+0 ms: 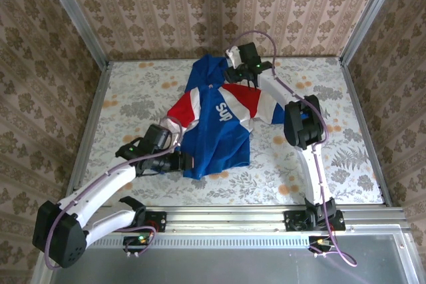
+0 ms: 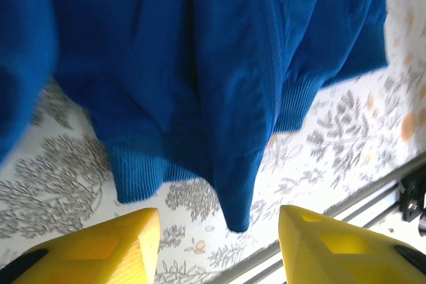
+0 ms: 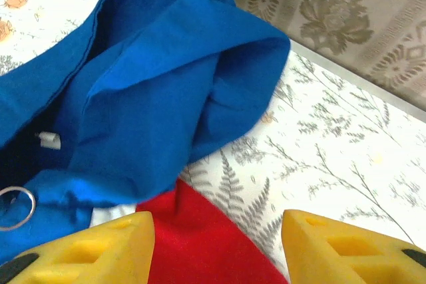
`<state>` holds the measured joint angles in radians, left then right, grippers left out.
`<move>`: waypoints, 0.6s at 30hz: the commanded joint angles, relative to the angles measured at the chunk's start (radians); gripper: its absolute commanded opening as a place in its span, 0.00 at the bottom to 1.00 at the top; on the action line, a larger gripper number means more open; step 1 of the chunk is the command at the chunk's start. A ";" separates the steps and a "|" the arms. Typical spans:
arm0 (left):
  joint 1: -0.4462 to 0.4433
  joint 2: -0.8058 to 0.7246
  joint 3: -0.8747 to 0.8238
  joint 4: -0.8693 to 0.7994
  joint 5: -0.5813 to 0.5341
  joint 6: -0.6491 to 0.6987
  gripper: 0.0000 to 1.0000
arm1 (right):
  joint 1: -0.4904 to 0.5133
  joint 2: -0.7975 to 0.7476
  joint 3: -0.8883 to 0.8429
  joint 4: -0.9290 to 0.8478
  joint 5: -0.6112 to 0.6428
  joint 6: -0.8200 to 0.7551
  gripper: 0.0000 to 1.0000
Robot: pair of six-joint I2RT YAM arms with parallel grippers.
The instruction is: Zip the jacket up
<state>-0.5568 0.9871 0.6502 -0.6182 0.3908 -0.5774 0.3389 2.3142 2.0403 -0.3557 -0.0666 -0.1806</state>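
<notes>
Yellow fingers (image 2: 110,247) of the left end effector (image 2: 219,247) stand well apart at the bottom of the left wrist view, with nothing clamped between them. Just beyond the gap hangs a pointed corner of the jacket (image 2: 200,64)'s blue hem, its ribbed edge lying rumpled on the flowered bench (image 2: 333,138).

From above, the jacket (image 1: 219,138) lies near the middle of the bench (image 1: 133,98), hood toward the far wall and hem toward the near rail (image 1: 233,217). A red-and-white band (image 1: 193,108) crosses chest and sleeves, with white lettering (image 1: 224,112) on the blue front. The left end effector (image 1: 176,162) sits at the hem's near left corner. The right end effector (image 1: 234,74) is at the hood end, on the far side.

Seen from the right wrist, the right end effector (image 3: 216,247) is spread wide too, gripping nothing. Red cloth lies under the gap, and the blue hood of the jacket (image 3: 153,84) is folded just past it. A small metal ring (image 3: 13,207) shows at the left edge, a white tag (image 3: 48,140) a little above it. Whether the zip is closed I cannot tell.
</notes>
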 commanded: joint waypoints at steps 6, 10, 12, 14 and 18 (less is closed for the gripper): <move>0.225 -0.022 0.157 -0.060 -0.017 0.214 0.54 | 0.012 -0.335 -0.342 0.128 0.039 0.024 0.56; 0.358 0.018 0.256 -0.096 -0.115 0.318 0.58 | 0.010 -0.521 -0.599 0.224 0.092 0.052 0.58; 0.421 0.032 0.288 -0.077 -0.132 0.343 0.61 | 0.008 -0.604 -0.704 0.249 0.111 0.066 0.59; 0.481 0.041 0.310 -0.042 -0.145 0.357 0.65 | 0.003 -0.689 -0.807 0.261 0.130 0.076 0.61; 0.558 0.048 0.322 0.057 -0.143 0.416 0.72 | -0.003 -0.872 -1.019 0.313 0.198 0.108 0.70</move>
<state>-0.0288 1.0332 0.9463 -0.6220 0.2749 -0.2508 0.3439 1.5497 1.1164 -0.1074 0.0502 -0.1158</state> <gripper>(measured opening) 0.706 0.685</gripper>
